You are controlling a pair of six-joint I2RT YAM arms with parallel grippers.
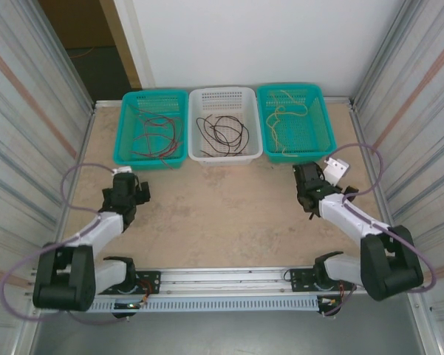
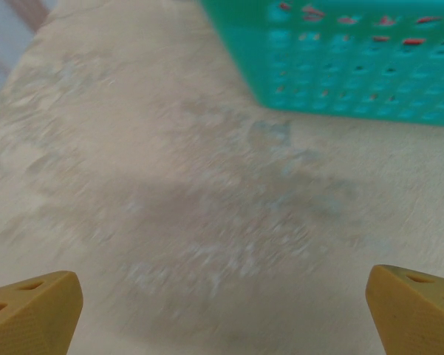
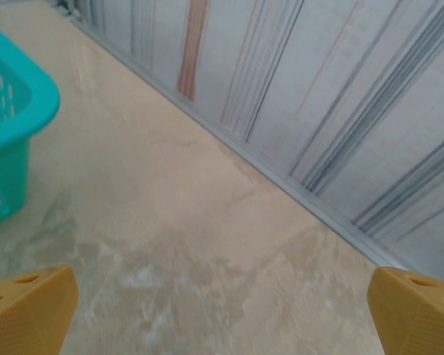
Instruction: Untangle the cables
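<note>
The cables lie sorted in three baskets at the back of the table. A red cable is in the left teal basket, a black cable in the white basket, and a yellow cable in the right teal basket. My left gripper hovers over bare table in front of the left basket, its yellow fingers wide apart and open with nothing between them. My right gripper stands open near the right basket's front corner, also with nothing in it. Red cable shows through the basket's holes.
Corrugated metal walls close in both sides, and the right wall runs close beside my right gripper. The right basket's corner sits to its left. Bare beige table stretches between the arms.
</note>
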